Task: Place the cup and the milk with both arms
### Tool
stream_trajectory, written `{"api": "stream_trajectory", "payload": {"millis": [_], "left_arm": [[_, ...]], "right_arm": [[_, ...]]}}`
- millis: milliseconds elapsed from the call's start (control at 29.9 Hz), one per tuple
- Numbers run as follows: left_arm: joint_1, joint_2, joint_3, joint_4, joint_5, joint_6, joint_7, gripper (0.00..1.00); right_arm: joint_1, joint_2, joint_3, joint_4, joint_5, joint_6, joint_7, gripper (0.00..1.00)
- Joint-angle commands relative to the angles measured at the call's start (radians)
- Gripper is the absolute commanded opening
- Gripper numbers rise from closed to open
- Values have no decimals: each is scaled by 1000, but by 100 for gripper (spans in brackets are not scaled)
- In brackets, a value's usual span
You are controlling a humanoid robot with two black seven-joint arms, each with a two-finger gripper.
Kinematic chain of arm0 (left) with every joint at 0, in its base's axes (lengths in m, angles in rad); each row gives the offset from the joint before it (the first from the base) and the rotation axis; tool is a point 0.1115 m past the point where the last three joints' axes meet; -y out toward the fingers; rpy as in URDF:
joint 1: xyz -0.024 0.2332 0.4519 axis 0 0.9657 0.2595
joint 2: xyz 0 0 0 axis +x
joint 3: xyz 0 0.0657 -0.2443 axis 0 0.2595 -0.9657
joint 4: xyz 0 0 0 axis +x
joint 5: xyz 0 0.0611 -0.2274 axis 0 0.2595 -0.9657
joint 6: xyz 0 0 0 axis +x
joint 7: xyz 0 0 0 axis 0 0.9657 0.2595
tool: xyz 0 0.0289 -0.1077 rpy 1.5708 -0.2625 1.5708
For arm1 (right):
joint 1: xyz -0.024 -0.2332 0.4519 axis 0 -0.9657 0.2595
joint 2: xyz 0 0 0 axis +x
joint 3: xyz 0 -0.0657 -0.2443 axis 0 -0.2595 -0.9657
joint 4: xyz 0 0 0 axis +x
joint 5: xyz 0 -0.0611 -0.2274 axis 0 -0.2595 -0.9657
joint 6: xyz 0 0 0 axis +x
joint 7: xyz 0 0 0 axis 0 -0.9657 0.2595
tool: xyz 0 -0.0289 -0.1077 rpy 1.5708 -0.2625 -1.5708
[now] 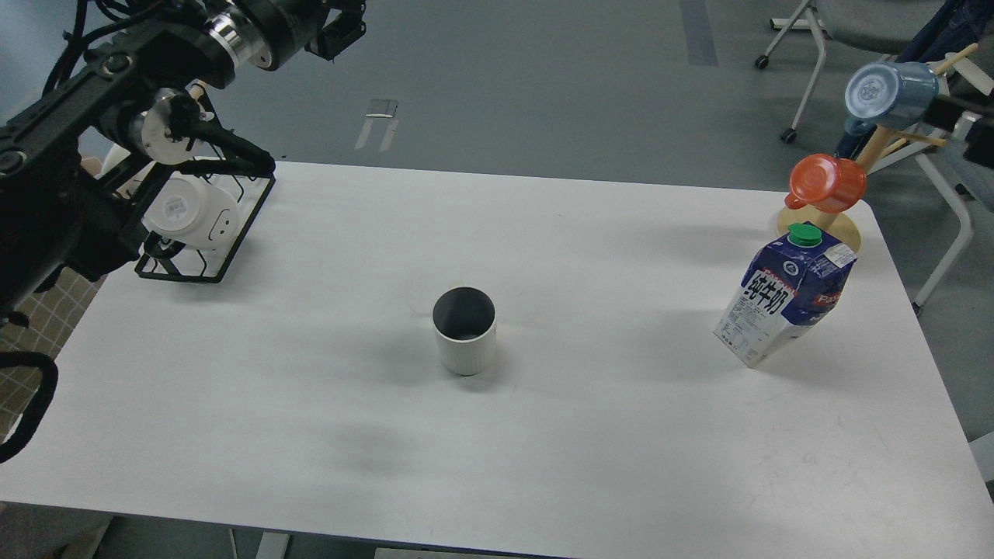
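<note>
The left claw (338,31) hung high over the floor, its state impossible to tell (its fingers out of view). The cup (464,330) stood on the table (621,435) well below-right of it, the milk (784,303) farther right.

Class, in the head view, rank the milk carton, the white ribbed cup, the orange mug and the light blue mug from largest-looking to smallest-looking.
1. milk carton, clearly the largest.
2. white ribbed cup.
3. and 4. light blue mug and orange mug: they look about alike, and both hang farther from the camera, so I would not rank them.
</note>
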Motion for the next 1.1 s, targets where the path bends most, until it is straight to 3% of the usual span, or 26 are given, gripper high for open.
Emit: {"api": "stream_trajectory", "payload": {"millis": [0, 67, 100, 334, 601, 1069], "left_arm": [[29, -6, -12, -5, 1, 1, 0, 98], [44, -7, -22, -5, 1, 1, -2, 98], [49, -7, -30, -6, 1, 1, -2, 98], [77, -24, -58, -31, 1, -2, 0, 98], [103, -41, -65, -42, 2, -2, -2, 98], [107, -55, -78, -43, 2, -5, -6, 98]], "right_arm": [[-90, -24, -110, -2, -110, -266, -1, 100], [-119, -24, -179, -2, -130, -393, -1, 100], [-127, -24, -207, -4, -134, -401, -1, 100], [-144, 67, -360, -62, -143, -401, -1, 100], [-202, 246, -354, -203, -138, -401, -1, 100], [-210, 430, -336, -381, -137, -401, -1, 100]]}}
